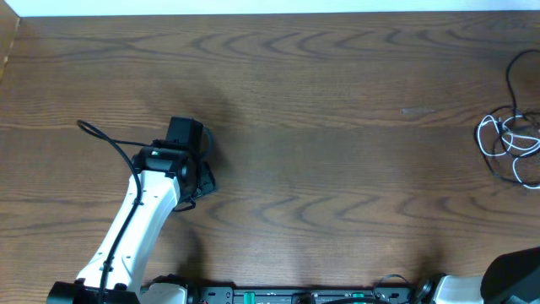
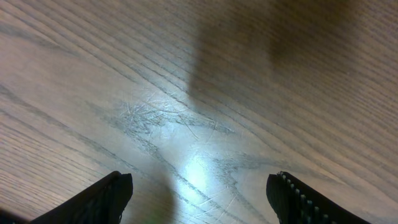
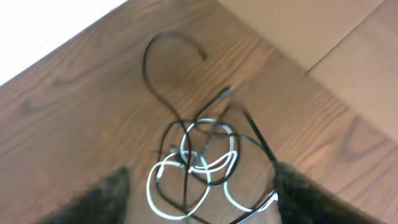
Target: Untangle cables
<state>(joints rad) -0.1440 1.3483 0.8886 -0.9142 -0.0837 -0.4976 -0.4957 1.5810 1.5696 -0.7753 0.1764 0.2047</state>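
The white cable (image 1: 499, 135) and black cable (image 1: 511, 74) lie tangled together at the table's far right edge. In the right wrist view the white loops (image 3: 186, 171) and the black cable (image 3: 163, 71) lie on the wood between and ahead of my open right gripper (image 3: 202, 199), apart from the fingers. In the overhead view only part of the right arm (image 1: 515, 277) shows at the bottom right corner. My left gripper (image 1: 201, 173) is at the left of the table, open and empty over bare wood (image 2: 199, 199), far from the cables.
The wooden table (image 1: 321, 110) runs to a pale edge at the back. In the right wrist view the table's edge and a lighter floor (image 3: 323, 37) lie just beyond the cables. A thick black arm wire (image 1: 105, 135) loops beside the left arm.
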